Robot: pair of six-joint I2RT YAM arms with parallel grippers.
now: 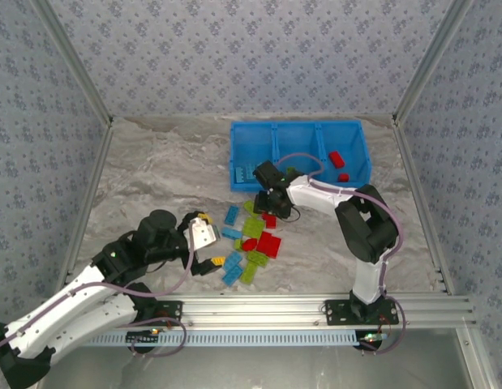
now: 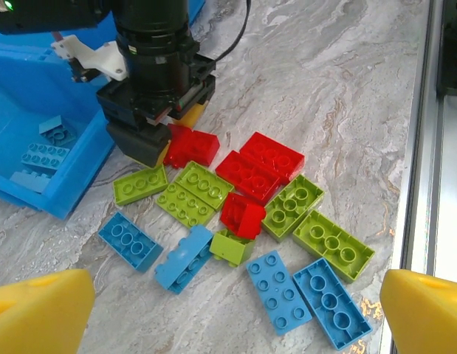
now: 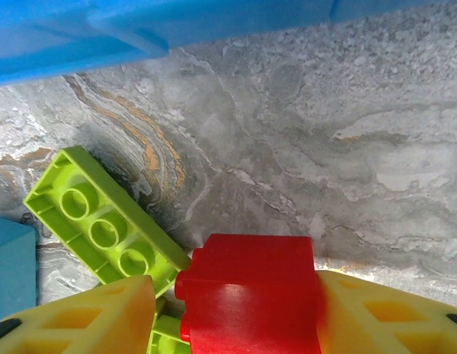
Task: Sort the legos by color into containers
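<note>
We've the right gripper (image 3: 243,318) clamped on a red brick (image 3: 246,269) — left gripper (image 2: 232,313) gaping.
Lift straight, clear of the green brick (image 3: 95,221) beside it.

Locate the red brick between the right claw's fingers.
Right wrist view, bottom centre: the red brick sits between the fingers of the right claw, against a lime green brick at frame left, with the blue tray beyond.

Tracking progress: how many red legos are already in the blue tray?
2, both in the tray's right compartment: one red lego toward the back, another nearer the front. The right arm's cable crosses the middle compartment and may hide more.
</note>
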